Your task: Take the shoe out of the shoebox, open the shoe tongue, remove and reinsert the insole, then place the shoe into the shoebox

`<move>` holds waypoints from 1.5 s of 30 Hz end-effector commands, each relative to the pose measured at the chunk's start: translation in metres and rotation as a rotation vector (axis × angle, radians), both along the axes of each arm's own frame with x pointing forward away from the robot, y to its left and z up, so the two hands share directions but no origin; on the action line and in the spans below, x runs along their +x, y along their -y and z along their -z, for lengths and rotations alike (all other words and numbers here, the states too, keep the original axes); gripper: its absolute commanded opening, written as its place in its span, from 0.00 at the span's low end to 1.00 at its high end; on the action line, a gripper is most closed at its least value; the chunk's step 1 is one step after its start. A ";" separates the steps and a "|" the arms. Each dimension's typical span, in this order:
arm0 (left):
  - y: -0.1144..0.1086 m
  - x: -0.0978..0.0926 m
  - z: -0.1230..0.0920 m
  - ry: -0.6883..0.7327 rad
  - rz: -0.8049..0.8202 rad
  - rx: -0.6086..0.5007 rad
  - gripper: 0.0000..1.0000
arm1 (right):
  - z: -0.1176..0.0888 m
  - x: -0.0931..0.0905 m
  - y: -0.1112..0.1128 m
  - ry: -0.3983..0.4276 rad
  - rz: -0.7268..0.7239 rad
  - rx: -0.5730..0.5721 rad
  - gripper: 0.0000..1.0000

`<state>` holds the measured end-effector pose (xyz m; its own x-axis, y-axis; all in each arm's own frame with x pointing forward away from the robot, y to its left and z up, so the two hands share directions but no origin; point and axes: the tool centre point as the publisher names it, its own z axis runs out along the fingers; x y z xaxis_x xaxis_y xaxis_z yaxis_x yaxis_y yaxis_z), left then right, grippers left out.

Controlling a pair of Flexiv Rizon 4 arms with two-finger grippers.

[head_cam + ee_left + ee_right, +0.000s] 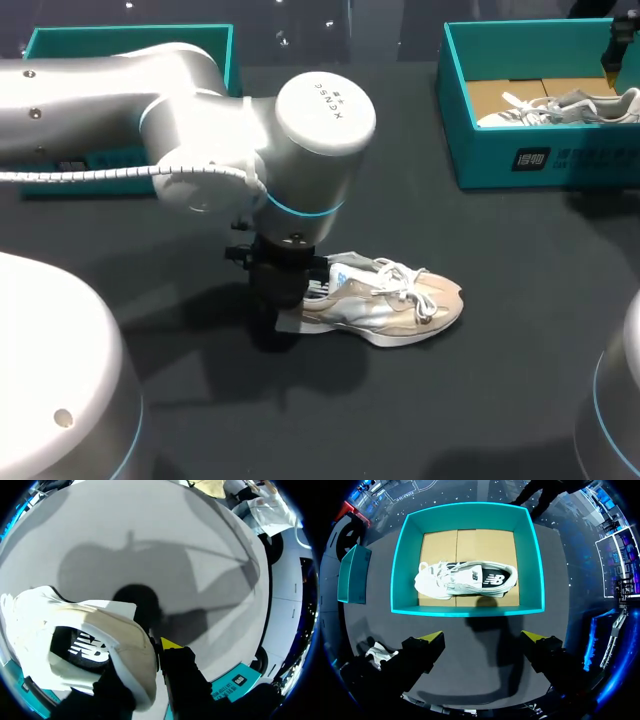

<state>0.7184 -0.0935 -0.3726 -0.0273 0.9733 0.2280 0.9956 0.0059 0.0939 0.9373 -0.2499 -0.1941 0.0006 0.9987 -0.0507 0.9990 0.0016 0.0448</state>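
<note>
On the table [520, 300] are two shoes and two teal boxes. One shoe [400, 305] stands mid-table on its sole, long axis running left to right, toe toward my right; the left gripper [275, 320] pinches its heel. A second shoe [465, 580] lies lengthwise in the shoebox [407, 565] at far right. Another box [130, 45] sits far left. The right gripper [487, 637] hovers before the shoebox, jaws spread wide.

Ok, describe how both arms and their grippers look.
The left arm is glossy white, rounded, with cyan joint rings, a round cap bearing small dark print, and a white coiled cable alongside. The left gripper is black. The right arm shows the same white shell and cyan ring; the right gripper has two black fingers with yellow wedge tips.
</note>
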 end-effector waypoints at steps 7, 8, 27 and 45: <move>-0.007 -0.006 0.006 0.023 0.035 -0.026 0.00 | 0.000 0.000 0.000 0.000 0.001 -0.001 1.00; -0.007 -0.006 0.006 0.023 0.035 -0.027 0.20 | 0.000 0.000 0.000 0.000 0.001 -0.001 1.00; -0.014 -0.005 -0.046 -0.064 -0.020 -0.171 1.00 | 0.000 0.000 0.000 0.000 0.001 -0.001 1.00; -0.045 -0.004 -0.102 -0.350 -0.255 -0.276 1.00 | 0.000 0.000 0.000 0.000 0.001 -0.001 1.00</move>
